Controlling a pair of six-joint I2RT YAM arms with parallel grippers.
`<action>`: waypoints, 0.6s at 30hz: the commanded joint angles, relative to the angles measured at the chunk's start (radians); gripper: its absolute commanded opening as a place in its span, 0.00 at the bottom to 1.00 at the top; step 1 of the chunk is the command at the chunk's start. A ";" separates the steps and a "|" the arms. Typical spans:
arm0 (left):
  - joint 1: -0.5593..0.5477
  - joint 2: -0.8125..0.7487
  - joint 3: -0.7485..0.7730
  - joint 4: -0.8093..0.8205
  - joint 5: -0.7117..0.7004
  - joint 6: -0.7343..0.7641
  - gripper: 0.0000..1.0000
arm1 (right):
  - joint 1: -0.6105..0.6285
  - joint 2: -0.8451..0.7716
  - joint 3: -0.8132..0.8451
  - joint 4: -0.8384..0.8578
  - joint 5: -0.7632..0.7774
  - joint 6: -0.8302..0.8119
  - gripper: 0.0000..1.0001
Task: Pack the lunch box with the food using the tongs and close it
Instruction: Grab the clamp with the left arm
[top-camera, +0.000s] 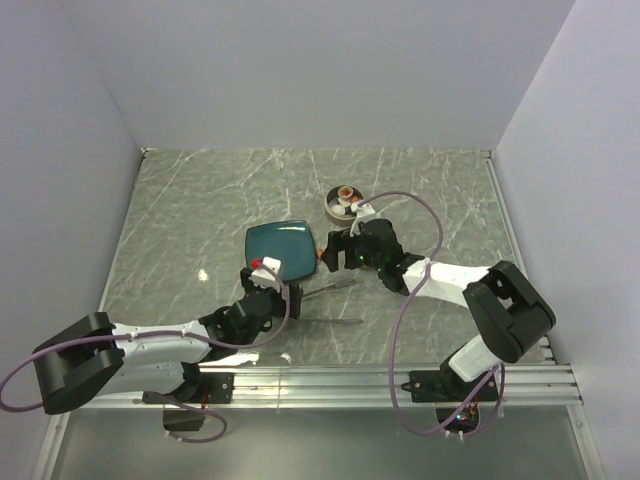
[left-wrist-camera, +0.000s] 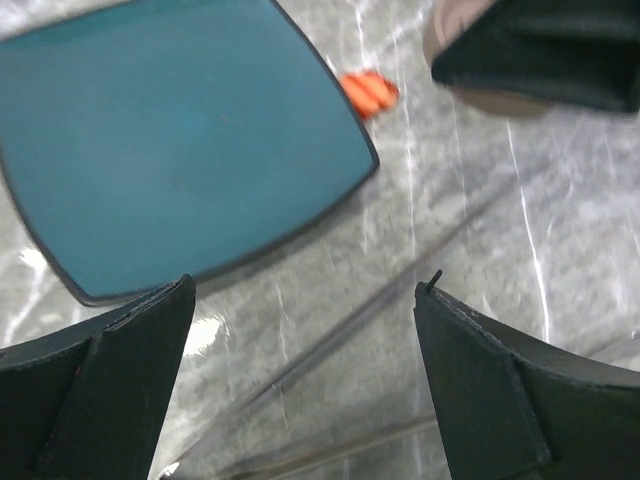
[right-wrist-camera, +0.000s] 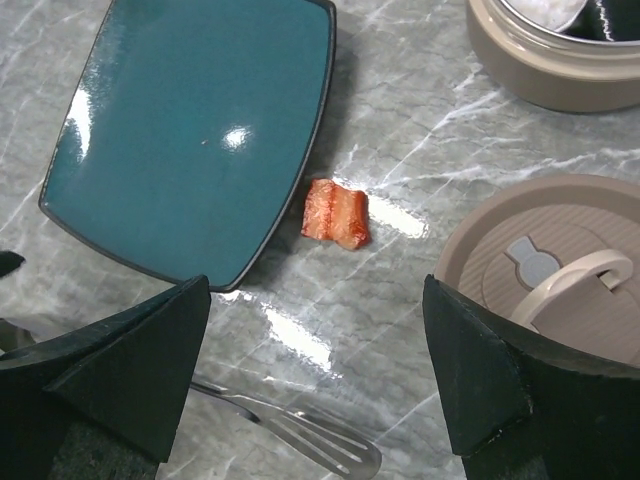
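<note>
The tongs (top-camera: 332, 288) lie flat on the marble between the arms, and neither gripper holds them. Their two thin arms (left-wrist-camera: 400, 290) show blurred below my open left gripper (left-wrist-camera: 305, 290), and the slotted tip (right-wrist-camera: 330, 455) lies under my open right gripper (right-wrist-camera: 315, 290). One orange-red piece of food (right-wrist-camera: 336, 213) rests on the table beside the teal plate (right-wrist-camera: 200, 130). The lunch box (top-camera: 343, 203) stands further back with white and orange food in it. Its tan lid (right-wrist-camera: 560, 290) lies flat by my right fingers (right-wrist-camera: 480, 370).
The square teal plate (top-camera: 280, 250) lies bare between the two grippers. My left gripper (top-camera: 272, 285) hovers at the plate's near edge, and my right gripper (top-camera: 335, 252) at its right side. Grey walls enclose the table on three sides.
</note>
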 joint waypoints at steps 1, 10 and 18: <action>0.000 0.029 -0.020 0.115 0.081 0.025 0.97 | 0.006 -0.017 0.034 0.008 0.033 -0.018 0.93; 0.000 0.203 0.026 0.091 0.130 -0.005 0.93 | 0.006 -0.140 -0.044 0.016 0.077 -0.027 0.93; -0.016 0.293 0.093 0.017 0.110 -0.030 0.55 | 0.006 -0.222 -0.092 0.019 0.102 -0.030 0.93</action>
